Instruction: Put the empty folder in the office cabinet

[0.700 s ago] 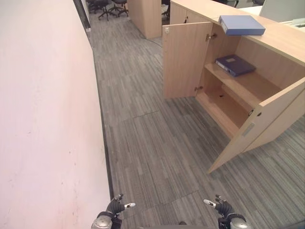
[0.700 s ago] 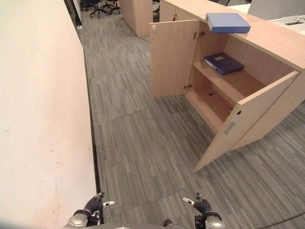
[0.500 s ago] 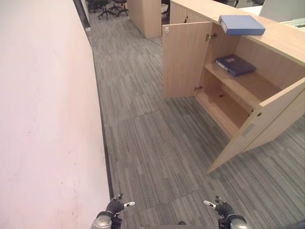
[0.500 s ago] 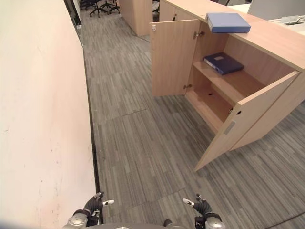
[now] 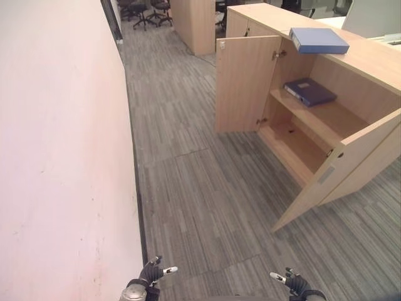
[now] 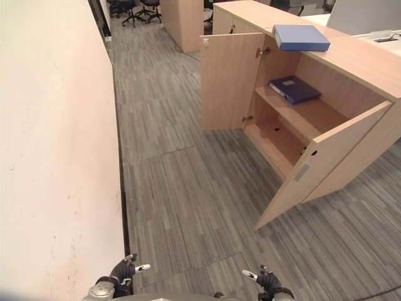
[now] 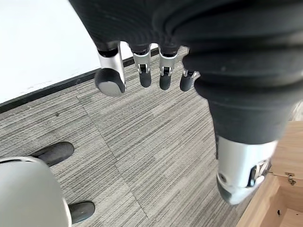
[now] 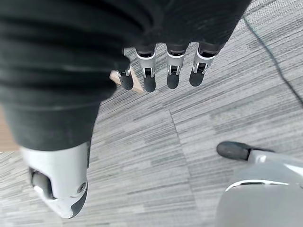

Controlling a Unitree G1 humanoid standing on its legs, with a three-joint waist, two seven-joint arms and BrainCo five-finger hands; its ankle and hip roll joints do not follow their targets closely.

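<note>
A light blue folder (image 5: 318,40) lies flat on top of the wooden office cabinet (image 5: 376,61) at the far right. A dark blue folder (image 5: 309,91) lies on the cabinet's upper shelf; the lower shelf (image 5: 293,145) is bare. Both cabinet doors stand open. My left hand (image 5: 150,274) and right hand (image 5: 294,284) hang low at the bottom edge, far from the cabinet. In the wrist views the left fingers (image 7: 142,71) and right fingers (image 8: 161,75) hang relaxed over the carpet, holding nothing.
A pale wall (image 5: 62,157) runs along the left side. The far door (image 5: 247,84) and the near door (image 5: 338,169) swing out over the grey carpet. Office chairs (image 5: 147,7) and another wooden unit (image 5: 194,22) stand at the back of the aisle.
The whole picture has shifted slightly, so the camera moved. My right hand sits a little lower at the bottom edge. The folders and doors have not moved.
</note>
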